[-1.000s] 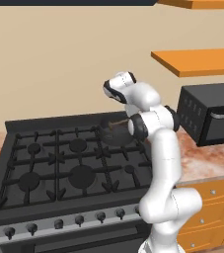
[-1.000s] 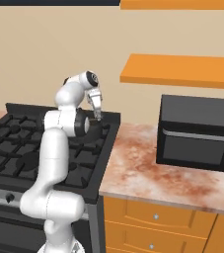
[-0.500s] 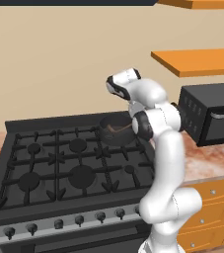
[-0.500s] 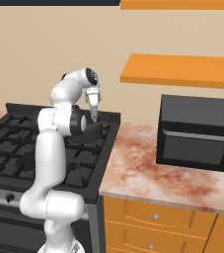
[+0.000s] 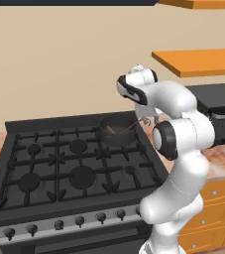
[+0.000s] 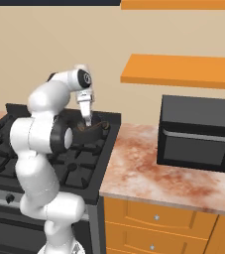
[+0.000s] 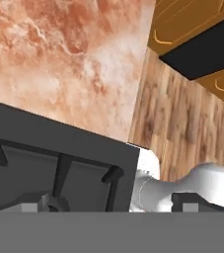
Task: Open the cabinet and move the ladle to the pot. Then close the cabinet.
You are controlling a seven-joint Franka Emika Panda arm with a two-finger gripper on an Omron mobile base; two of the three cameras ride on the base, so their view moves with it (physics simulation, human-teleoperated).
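The small dark pot [image 5: 113, 139] sits on the stove's back right burner. The brown ladle [image 5: 118, 129] rests inside it, with its thin handle leaning on the rim. My gripper [image 5: 145, 119] hangs just right of and above the pot and is open, holding nothing. From the right base view the gripper [image 6: 88, 120] points down over the pot [image 6: 96, 132], and the ladle [image 6: 82, 128] shows at its left rim. An orange piece [image 6: 183, 70] juts out above the microwave. I cannot tell whether it has a door, or how one would stand.
The black gas stove [image 5: 64, 163] has raised grates and a row of front knobs. A black microwave [image 6: 200, 131] stands on the marble counter [image 6: 143, 171] to the right. Orange base cabinets [image 6: 153, 218] lie below. More orange cabinetry [image 6: 183, 4] runs along the top.
The jaws have spread apart and the hand has stayed at about the same height by the pot. The ladle stays lying in the pot.
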